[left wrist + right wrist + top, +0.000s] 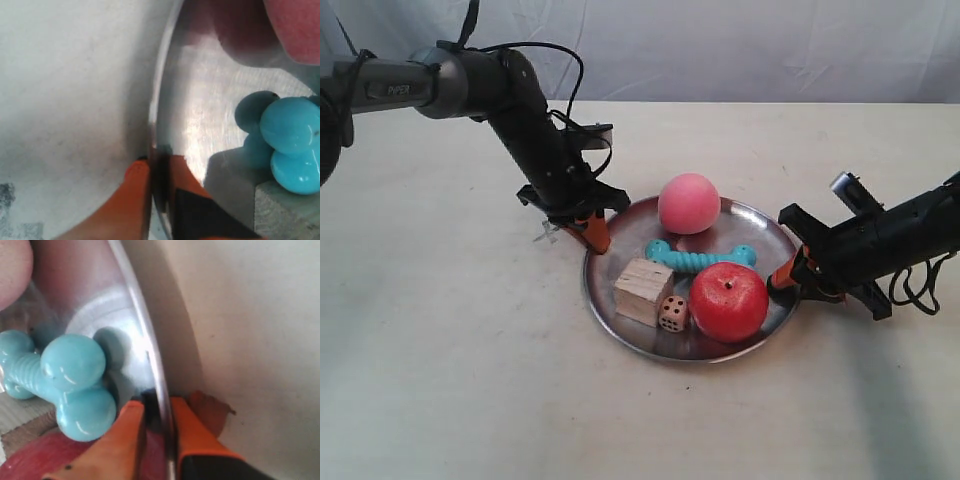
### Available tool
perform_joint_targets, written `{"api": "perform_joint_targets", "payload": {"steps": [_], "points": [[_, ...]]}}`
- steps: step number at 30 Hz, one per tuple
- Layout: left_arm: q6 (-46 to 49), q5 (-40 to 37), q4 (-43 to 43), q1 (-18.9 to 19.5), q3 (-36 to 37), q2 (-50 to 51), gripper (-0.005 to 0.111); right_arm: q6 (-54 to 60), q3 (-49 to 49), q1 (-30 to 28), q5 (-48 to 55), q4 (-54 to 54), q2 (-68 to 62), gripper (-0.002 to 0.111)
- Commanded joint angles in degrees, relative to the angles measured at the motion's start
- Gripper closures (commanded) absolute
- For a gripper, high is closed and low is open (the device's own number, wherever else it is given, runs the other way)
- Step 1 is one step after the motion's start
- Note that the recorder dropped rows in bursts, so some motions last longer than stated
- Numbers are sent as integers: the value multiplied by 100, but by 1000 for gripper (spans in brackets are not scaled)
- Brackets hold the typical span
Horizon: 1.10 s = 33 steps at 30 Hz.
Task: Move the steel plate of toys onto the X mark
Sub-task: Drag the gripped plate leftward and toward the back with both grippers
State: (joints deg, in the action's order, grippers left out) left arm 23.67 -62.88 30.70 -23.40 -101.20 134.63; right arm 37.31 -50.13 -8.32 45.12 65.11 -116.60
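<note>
We open on the pale table (440, 390), which runs broad from the plate out toward 6, 7 and 8 o'clock. Its far edge at 12 meets a white backdrop (770, 50).

Two arms are in play, one on each side.

One steel plate (752, 222) sits right of the middle. Its thin raised rim is caught twice. At 10 o'clock the left gripper (155, 162) is clamped narrow on the rim, one orange finger outside and one inside. At 3 o'clock the right gripper (157, 402) does the same, pinched tight across the metal edge.

We count five toys, all inside the rim:
- One red apple (728, 301) sits at 4 o'clock, close to the right gripper's side.
- One pink ball (688, 203) is at 12, near the rim.
- One teal bone (700, 258) lies across the centre.
- One wooden cube (643, 290) is at 9 o'clock.
- One die (673, 313) is at 7, tucked between cube and apple.

Smallest of all is a faint grey X mark (547, 236), just outside the plate beside the left gripper, at 9 to 10 o'clock. The plate does not cover it.
</note>
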Motion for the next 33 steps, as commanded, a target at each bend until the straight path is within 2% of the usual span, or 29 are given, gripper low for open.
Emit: {"api": "perform_joint_targets", "payload": {"steps": [1, 7, 14, 20, 27, 33], "points": [[174, -708, 810, -304, -318, 1, 107, -32, 125, 235, 58, -35, -318, 109], [-116, -708, 502, -304, -699, 1, 107, 60, 70, 235, 235, 140, -284, 109], [-229, -708, 247, -304, -780, -7, 107, 60, -389, 235, 671, 305, -249, 109], [-549, -708, -526, -279, -780, -255, 107, -51, -901, 338, 909, 318, -249, 109], [-707, -708, -898, 14, -769, -669, 107, -604, -1725, 818, 992, 208, -328, 109], [-707, -708, -1211, 451, -342, -1071, 107, -1360, -2642, 1336, 1042, -187, -590, 109]]}}
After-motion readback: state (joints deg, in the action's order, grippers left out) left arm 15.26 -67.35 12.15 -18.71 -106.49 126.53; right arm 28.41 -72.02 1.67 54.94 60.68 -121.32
